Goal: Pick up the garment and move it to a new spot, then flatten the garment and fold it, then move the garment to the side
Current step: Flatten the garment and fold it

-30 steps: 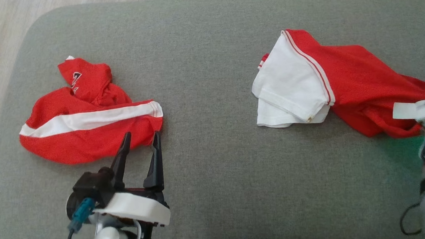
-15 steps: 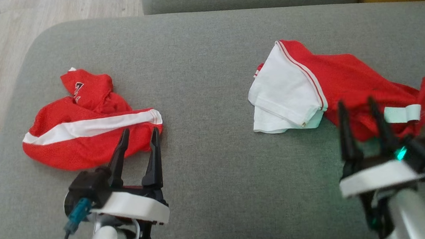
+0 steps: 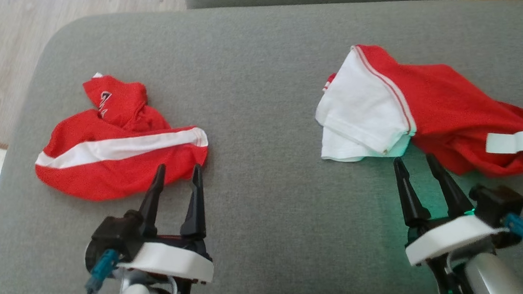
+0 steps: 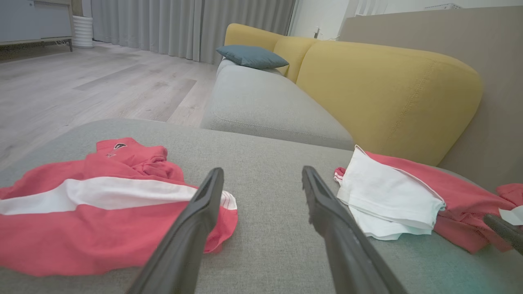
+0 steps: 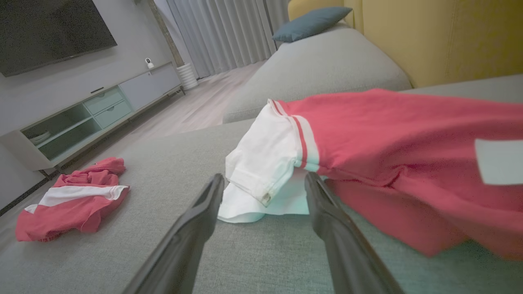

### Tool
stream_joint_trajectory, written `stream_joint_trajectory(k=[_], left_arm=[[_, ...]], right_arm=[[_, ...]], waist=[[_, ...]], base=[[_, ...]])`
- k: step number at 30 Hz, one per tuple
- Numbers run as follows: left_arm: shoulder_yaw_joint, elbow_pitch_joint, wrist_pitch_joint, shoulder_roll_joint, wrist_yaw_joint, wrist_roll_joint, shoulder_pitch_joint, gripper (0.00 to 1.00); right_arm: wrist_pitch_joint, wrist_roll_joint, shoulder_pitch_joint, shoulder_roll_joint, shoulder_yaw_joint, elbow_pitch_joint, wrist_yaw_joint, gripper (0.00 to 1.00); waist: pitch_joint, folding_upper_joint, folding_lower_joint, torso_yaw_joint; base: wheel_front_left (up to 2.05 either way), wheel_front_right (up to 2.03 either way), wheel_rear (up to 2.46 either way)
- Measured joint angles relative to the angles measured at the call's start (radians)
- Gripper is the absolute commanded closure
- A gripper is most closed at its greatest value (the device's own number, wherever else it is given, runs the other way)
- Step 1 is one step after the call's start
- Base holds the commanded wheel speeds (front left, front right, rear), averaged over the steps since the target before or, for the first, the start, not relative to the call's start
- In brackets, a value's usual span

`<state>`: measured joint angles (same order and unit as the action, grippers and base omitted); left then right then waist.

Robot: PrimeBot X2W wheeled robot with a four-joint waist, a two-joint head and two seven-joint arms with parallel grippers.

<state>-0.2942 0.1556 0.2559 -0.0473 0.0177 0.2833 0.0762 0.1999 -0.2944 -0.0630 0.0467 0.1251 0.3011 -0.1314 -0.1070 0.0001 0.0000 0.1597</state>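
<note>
Fingers spreading wide on the left gripper [image 3: 178, 168], pinching nothing, hovering low over a broad grey fabric seat cushion [image 3: 255, 71]. Lying right at those fingertips and stretching away past the outer finger: a crumpled red mesh garment with a broad white stripe [image 3: 117, 176]. Overlapping the tips in the head view; whether touching the cloth or only hanging above it, cannot tell. Seen along the left gripper [image 4: 262, 171] itself, bunching up beside and just behind the outer finger, that striped red garment [image 4: 102, 228], with bare grey cushion lying between the two fingers.

Spreading just as wide and gripping nothing, the right gripper [image 3: 413, 158], hanging above the same cushion. Lying just beyond its fingertips, apart from them: a rumpled red short-sleeved shirt with white sleeves [image 3: 447, 102], the folded white sleeve sitting nearest the tips and the red body trailing off past the outer finger. Showing on the red cloth out that way, a small white rectangular label [image 3: 509, 142]. Looking along the right gripper [image 5: 263, 177], the shirt [image 5: 388, 134] resting with its white sleeve hem framed between the fingertips, and the striped garment [image 5: 69, 204] lying well apart, far beyond the inner finger.

Standing beyond both sets of fingers, a mustard-yellow upholstered sofa back [image 4: 388, 90].
</note>
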Motion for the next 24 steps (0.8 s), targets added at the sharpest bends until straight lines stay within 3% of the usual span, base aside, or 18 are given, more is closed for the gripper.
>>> stream_joint_trajectory(k=[15, 16, 17, 24], left_arm=[[-0.023, -0.004, 0.0, 0.0, 0.0, 0.004, 0.022, 0.0], [-0.023, -0.005, 0.0, 0.0, 0.0, 0.004, 0.024, 0.0], [-0.023, -0.005, 0.0, 0.0, 0.0, 0.004, 0.028, 0.0], [-0.024, -0.006, 0.0, 0.0, -0.001, 0.004, 0.033, 0.0]], right_arm=[[-0.062, -0.103, -0.177, 0.001, -0.011, 0.207, 0.0, 0.0], [-0.058, -0.105, -0.186, 0.001, -0.008, 0.215, 0.0, 0.53], [-0.052, -0.11, -0.196, 0.001, -0.005, 0.222, 0.0, 1.0], [0.005, -0.116, -0.254, 0.002, 0.041, 0.227, 0.0, 1.0]], waist=[[-0.086, 0.0, 0.0, 0.079], [-0.09, 0.0, 0.0, 0.082], [-0.093, 0.0, 0.0, 0.084], [-0.087, 0.0, 0.0, 0.077]], base=[[0.0, 0.0, 0.0], [0.0, 0.0, 0.0], [0.0, 0.0, 0.0], [0.0, 0.0, 0.0]])
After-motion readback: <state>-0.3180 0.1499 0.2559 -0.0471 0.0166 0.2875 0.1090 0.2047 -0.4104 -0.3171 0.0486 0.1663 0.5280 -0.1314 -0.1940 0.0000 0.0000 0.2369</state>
